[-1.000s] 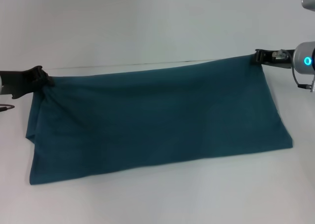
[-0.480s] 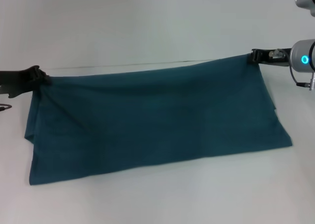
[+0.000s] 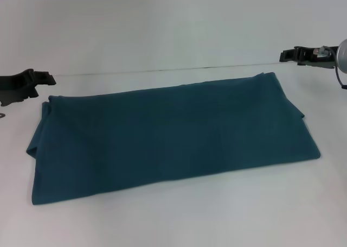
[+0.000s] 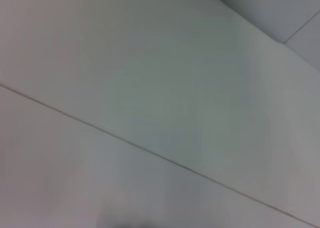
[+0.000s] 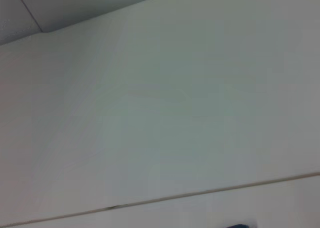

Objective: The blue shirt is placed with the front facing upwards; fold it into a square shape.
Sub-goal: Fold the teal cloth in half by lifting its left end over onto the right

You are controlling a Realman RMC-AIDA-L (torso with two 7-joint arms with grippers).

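Note:
The blue shirt lies flat on the white table as a wide folded rectangle, plain teal side up, with no lettering showing. My left gripper hovers just off the shirt's far left corner, open and holding nothing. Above and beyond the far right corner, my right gripper is also open and clear of the cloth. In the right wrist view only a tiny sliver of the blue shirt shows at the picture's edge. The left wrist view shows just white wall and table.
The table's far edge runs along a white wall behind the shirt. Bare table surface lies in front of the shirt and on both sides.
Both grippers have let go of the shirt's far corners and stayed nearly in place. The raised far edge has dropped, and the shirt now lies flat.

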